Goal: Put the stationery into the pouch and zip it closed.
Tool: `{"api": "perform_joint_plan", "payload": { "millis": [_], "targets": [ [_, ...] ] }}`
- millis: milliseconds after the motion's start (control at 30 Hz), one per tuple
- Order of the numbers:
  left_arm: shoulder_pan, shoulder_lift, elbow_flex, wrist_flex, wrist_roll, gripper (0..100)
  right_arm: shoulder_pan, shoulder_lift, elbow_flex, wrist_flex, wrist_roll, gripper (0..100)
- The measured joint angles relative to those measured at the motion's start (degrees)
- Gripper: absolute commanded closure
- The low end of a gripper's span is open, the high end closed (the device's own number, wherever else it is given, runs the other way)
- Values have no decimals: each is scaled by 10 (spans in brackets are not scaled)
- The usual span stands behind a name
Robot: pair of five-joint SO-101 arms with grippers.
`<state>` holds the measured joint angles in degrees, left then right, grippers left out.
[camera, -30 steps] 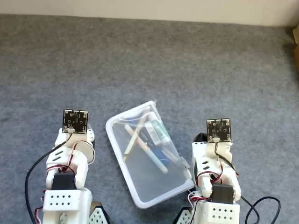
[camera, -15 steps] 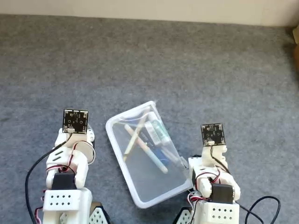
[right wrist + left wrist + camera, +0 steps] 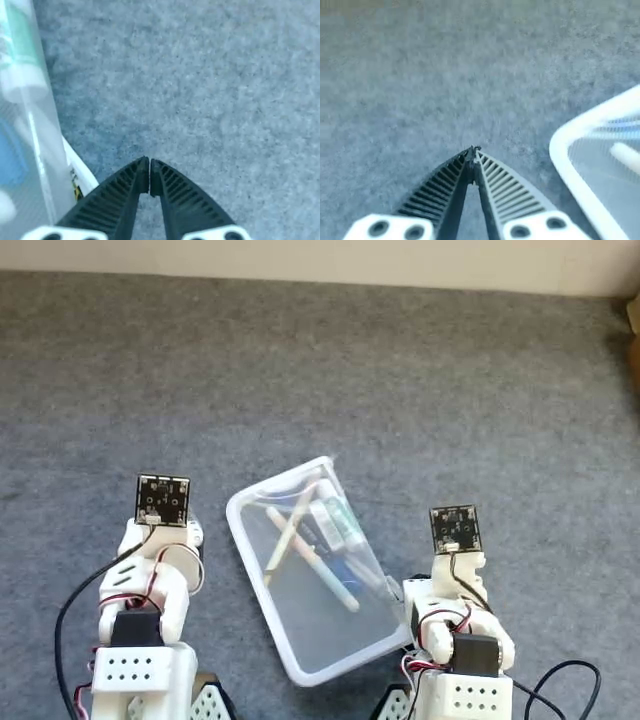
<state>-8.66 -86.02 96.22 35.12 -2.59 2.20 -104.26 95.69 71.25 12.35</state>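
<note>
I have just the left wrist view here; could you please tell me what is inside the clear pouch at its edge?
Observer: The clear plastic pouch with white edging holds several pens and a white tube with a green label.
Operator: Thank you. How is the right gripper?
Observer: The right gripper is shut, over the grey carpet beside the pouch.
Operator: And how does the pouch lie?
Observer: Slantwise, between the left arm and the right arm.
</note>
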Motion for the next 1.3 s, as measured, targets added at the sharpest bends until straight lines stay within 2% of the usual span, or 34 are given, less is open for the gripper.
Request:
{"api": "perform_joint_plan", "payload": {
  "millis": [200,433,1300],
  "targets": [
    [0,0,0,88,0,993,0,0,0,0,0,987],
    [0,0,0,121,0,993,0,0,0,0,0,987],
    [0,0,0,126,0,993,0,0,0,0,0,987]
  ]
}}
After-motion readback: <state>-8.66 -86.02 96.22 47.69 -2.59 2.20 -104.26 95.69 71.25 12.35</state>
